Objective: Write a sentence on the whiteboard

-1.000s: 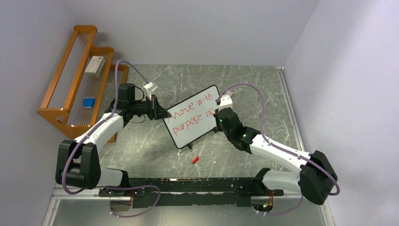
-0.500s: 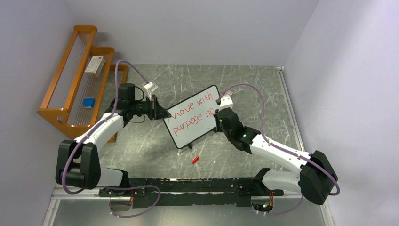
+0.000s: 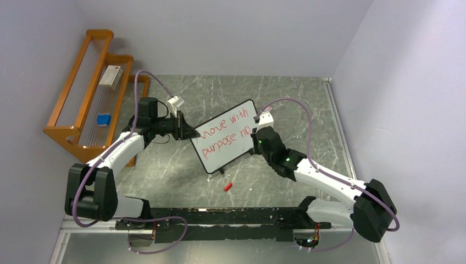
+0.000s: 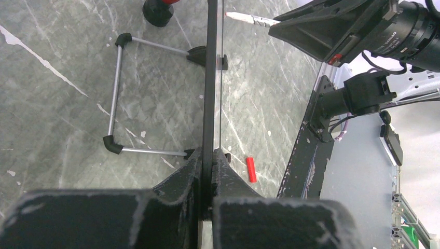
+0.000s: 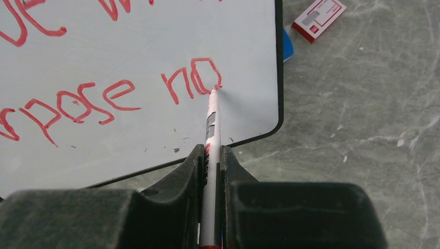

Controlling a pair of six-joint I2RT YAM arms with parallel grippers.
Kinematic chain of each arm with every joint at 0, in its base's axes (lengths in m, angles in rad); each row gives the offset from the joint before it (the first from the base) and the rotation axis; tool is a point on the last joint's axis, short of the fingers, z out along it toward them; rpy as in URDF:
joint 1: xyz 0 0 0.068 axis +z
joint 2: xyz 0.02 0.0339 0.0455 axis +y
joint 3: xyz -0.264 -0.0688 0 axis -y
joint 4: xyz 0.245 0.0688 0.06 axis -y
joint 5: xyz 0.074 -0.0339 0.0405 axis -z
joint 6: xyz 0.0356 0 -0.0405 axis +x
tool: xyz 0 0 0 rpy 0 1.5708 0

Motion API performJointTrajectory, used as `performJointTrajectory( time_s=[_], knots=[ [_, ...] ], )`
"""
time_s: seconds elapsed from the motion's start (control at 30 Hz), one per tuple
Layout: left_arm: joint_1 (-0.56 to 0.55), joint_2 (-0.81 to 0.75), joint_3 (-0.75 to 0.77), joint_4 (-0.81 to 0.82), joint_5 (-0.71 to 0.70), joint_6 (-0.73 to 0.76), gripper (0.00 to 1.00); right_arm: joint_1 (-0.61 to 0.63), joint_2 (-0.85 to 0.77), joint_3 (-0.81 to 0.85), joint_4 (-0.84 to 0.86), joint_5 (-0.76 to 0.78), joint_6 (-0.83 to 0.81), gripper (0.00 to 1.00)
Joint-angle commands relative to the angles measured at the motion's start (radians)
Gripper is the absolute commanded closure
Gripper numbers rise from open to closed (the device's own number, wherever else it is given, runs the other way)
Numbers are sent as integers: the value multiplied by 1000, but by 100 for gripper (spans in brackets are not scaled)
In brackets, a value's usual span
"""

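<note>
The whiteboard point(image 3: 225, 144) is standing tilted at the middle of the tabletop point(image 3: 297, 104), propped on a wire stand point(image 4: 117, 93) behind it. It is carrying red handwriting that is reading "move with purpose no".

The left gripper point(image 3: 189, 133) is sitting at the board's 9 o'clock, pinching the thin black frame edge-on between closed jaws. The right gripper point(image 3: 254, 137) is sitting at the board's 3 o'clock, clamping a marker point(image 5: 211, 119) whose tip is touching the board at the right side of the "o" in "no", near the lower right corner.

A red cap point(image 3: 227, 186) is lying on the tabletop at the board's 6 o'clock, just apart from its lower edge.

An orange wooden rack point(image 3: 66, 132) is standing at the board's 10 o'clock, against the left wall. It is holding a white and red box point(image 3: 111, 76) on its upper shelf and a small blue block point(image 3: 103, 119) lower down, well apart from each other.
</note>
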Motion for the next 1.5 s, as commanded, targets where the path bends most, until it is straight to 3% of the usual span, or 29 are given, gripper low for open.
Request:
performJointTrajectory(
  time_s=[0.0, 0.77, 1.47],
  knots=[
    [-25, 40, -30, -107, -117, 57, 95, -10, -38, 8, 10, 50, -29, 100],
    [-25, 43, -30, -108, -114, 59, 95, -41, 60, 78, 97, 22, -96, 100],
    [-25, 44, -30, -108, -114, 59, 95, -45, 19, -16, 25, 5, -38, 100]
  ],
)
